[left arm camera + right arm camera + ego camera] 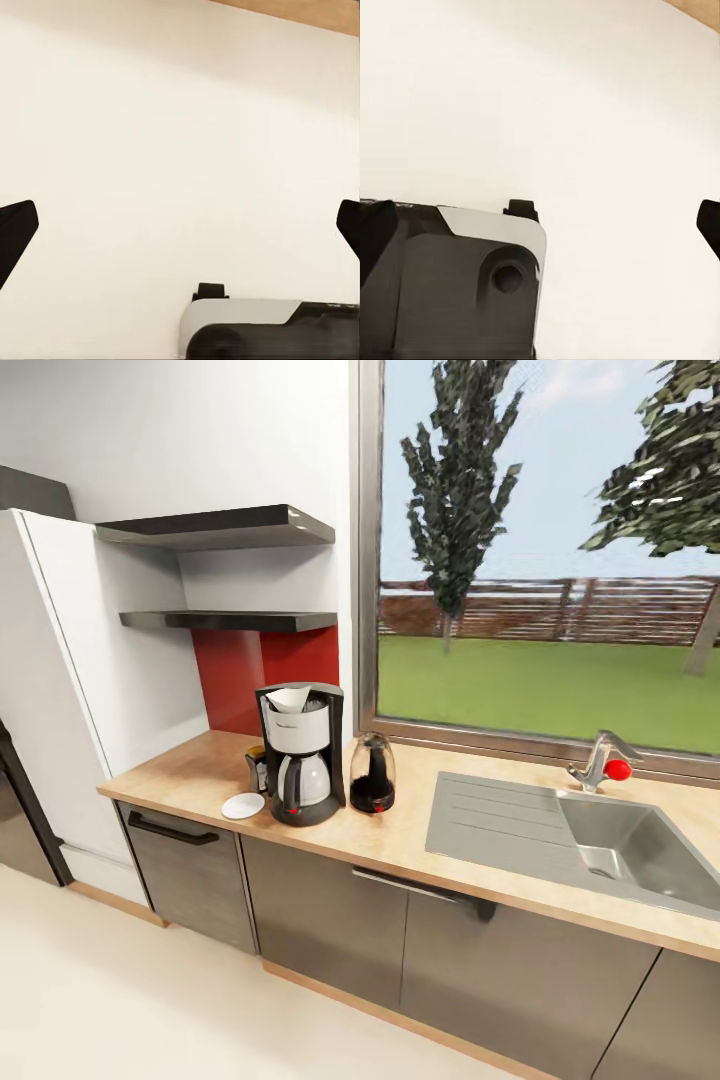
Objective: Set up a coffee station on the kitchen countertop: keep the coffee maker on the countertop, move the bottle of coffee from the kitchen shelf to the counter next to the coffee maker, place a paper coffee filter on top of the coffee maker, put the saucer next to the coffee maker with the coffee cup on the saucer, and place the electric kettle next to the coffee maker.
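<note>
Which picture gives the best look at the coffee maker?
The head view: the coffee maker stands whole on the countertop, a white filter on top. Both wrist views look down at pale floor and robot parts instead.

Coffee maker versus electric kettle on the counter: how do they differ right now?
The coffee maker is taller than the electric kettle. It has a white front band and holds a white filter on top; the kettle is rounded, see-through, bare-topped. Both stand upright, side by side on the countertop.
</note>
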Motion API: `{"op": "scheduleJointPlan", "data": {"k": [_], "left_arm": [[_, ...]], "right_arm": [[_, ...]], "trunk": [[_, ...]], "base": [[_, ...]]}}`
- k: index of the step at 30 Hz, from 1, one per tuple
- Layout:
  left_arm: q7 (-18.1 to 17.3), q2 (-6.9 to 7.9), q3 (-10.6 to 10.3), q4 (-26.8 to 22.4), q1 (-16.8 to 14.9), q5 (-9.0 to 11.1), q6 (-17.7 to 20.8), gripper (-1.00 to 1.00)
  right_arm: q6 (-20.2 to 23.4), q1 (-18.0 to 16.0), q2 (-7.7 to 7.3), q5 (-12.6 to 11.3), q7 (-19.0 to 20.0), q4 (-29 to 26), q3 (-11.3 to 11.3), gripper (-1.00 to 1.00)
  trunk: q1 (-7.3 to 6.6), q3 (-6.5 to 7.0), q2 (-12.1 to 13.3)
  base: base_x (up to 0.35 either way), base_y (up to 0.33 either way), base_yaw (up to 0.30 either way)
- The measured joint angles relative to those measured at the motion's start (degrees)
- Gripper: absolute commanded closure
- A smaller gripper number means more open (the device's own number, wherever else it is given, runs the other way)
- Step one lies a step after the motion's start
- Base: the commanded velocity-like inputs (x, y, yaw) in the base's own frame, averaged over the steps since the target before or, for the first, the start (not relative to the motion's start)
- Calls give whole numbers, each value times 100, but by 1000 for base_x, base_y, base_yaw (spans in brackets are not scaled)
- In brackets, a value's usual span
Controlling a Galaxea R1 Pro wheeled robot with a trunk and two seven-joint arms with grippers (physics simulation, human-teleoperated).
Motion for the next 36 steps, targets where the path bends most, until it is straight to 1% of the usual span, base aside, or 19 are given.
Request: {"op": "scheduleJointPlan", "data": {"k": [6,7,8,11,14,18,21,25,36], "left_arm": [[7,54,-9,357,55,-14,15,-100],[10,84,-7,509,74,-39,17,-100],[11,92,-10,552,76,-56,19,-100],[20,108,-11,691,78,-193,31,-100],[62,102,-4,784,81,-381,58,-100],[72,100,-2,990,72,-395,66,-100],[77,100,-1,1216,70,-395,74,-100],[82,99,0,1377,69,-387,78,-100],[150,63,69,1452,62,-357,105,-100]], "right_arm": [[15,71,-23,-8,-97,-7,-8,-100],[17,78,-24,-13,-132,-8,-14,-100],[17,80,-23,-13,-138,-8,-15,-100],[17,86,-9,-16,-152,-8,-17,-100],[17,89,30,-23,-157,-19,-17,-100],[17,89,17,-25,-156,-20,-25,-100],[17,90,-4,-20,-152,-13,-26,-100],[17,90,-1,-17,-154,-11,-21,-100],[17,91,42,-16,-127,-20,-12,-100]], "trunk": [[0,0,0],[0,0,0],[0,0,0],[0,0,0],[0,0,0],[0,-3,0],[0,-6,0],[0,-7,0],[0,-8,0]], "base": [[0,0,0],[0,0,0],[0,0,0],[0,0,0],[0,0,-2],[0,0,-127],[0,0,-255],[0,0,-286],[0,0,-299]]}}
